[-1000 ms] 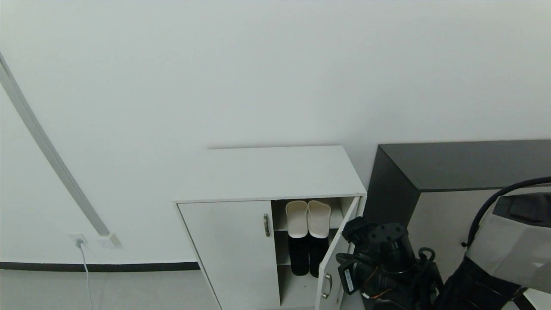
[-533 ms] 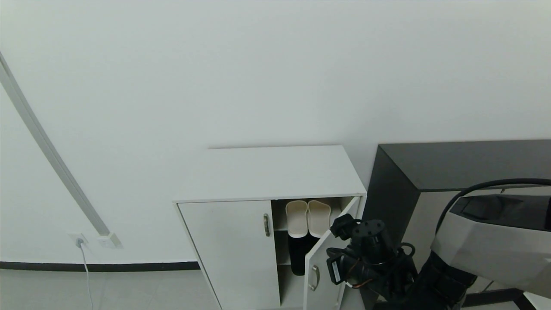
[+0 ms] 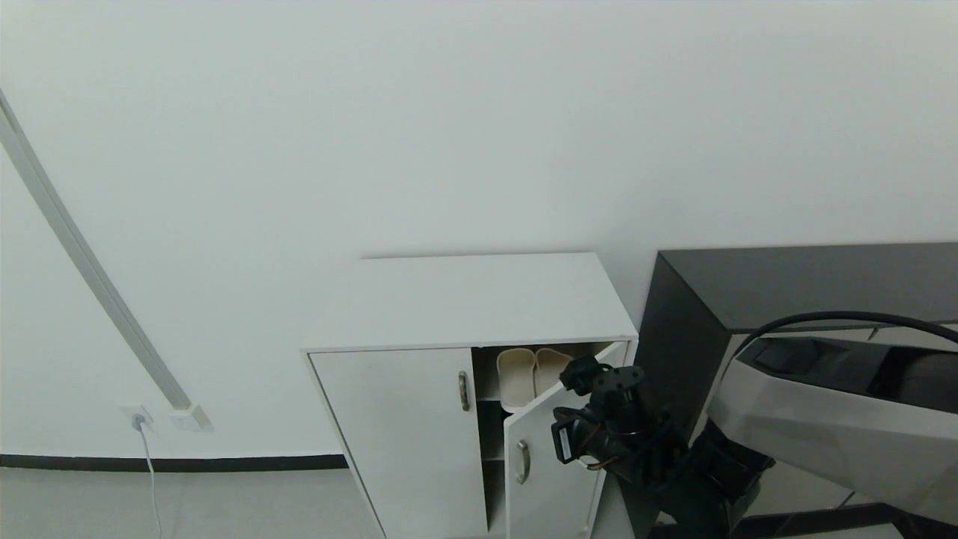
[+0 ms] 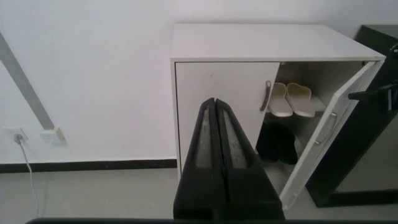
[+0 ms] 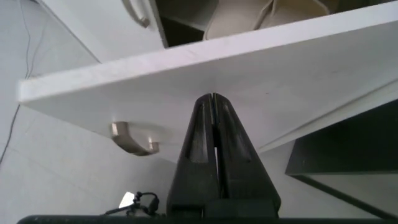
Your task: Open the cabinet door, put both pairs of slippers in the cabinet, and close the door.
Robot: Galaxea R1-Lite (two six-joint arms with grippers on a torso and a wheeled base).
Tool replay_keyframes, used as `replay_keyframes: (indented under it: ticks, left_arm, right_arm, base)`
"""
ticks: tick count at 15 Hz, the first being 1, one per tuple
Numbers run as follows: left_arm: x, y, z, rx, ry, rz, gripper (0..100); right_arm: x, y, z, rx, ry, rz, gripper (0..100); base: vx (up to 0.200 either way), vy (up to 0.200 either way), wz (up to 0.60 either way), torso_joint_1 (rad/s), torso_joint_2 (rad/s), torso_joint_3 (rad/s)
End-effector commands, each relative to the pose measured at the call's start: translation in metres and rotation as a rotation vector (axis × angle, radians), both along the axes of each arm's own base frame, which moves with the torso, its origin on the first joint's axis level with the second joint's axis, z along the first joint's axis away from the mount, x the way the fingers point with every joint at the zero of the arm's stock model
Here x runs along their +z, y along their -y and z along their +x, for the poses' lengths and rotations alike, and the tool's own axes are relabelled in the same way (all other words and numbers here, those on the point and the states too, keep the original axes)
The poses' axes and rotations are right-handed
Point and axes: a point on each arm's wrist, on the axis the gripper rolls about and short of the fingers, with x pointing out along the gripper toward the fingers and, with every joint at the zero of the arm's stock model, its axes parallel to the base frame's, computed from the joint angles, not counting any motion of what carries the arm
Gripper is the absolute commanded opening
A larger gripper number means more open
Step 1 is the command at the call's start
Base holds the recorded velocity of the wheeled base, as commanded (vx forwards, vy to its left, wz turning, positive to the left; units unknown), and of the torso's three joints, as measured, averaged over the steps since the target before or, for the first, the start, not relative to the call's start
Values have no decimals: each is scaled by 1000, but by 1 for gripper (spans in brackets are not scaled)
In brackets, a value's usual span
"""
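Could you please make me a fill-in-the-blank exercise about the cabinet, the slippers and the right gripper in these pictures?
1. The right door of the white wooden cabinet stands partly ____.
2. Inside, the pair of cream slippers sits ____ the pair of black slippers.
3. The fingers of the right gripper, tips at that door's outer face, are ____.
Missing words: open; above; shut.

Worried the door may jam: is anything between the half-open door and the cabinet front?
Nothing visible does. The beige slippers and dark slippers sit inside the cabinet; the right tool is against the door from outside.
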Motion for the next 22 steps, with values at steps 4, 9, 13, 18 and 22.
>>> replay_keyframes:
  ticks: [4, 9, 13, 18, 22]
  left_arm:
    - [0, 0, 0, 0, -1, -1, 0]
    - [0, 0, 0, 0, -1, -1, 0]
    - [0, 0, 0, 6, -1, -2, 0]
    - [0, 0, 0, 6, -1, -2, 0]
    - [0, 0, 0, 6, -1, -2, 0]
  right_arm:
    - [-15, -7, 21, -18, 13, 10, 0]
    - [-20, -9, 50, -57, 49, 36, 0]
    - [-17, -11, 64, -67, 47, 35, 0]
    - [-12, -9, 81, -93, 50, 34, 0]
    - [-12, -7, 88, -105, 49, 33, 0]
  base:
    - [0, 0, 0, 0, 0, 0]
    - [0, 0, 0, 0, 0, 0]
    - [0, 0, 0, 0, 0, 0]
    - [0, 0, 0, 0, 0, 0]
    - [0, 0, 0, 0, 0, 0]
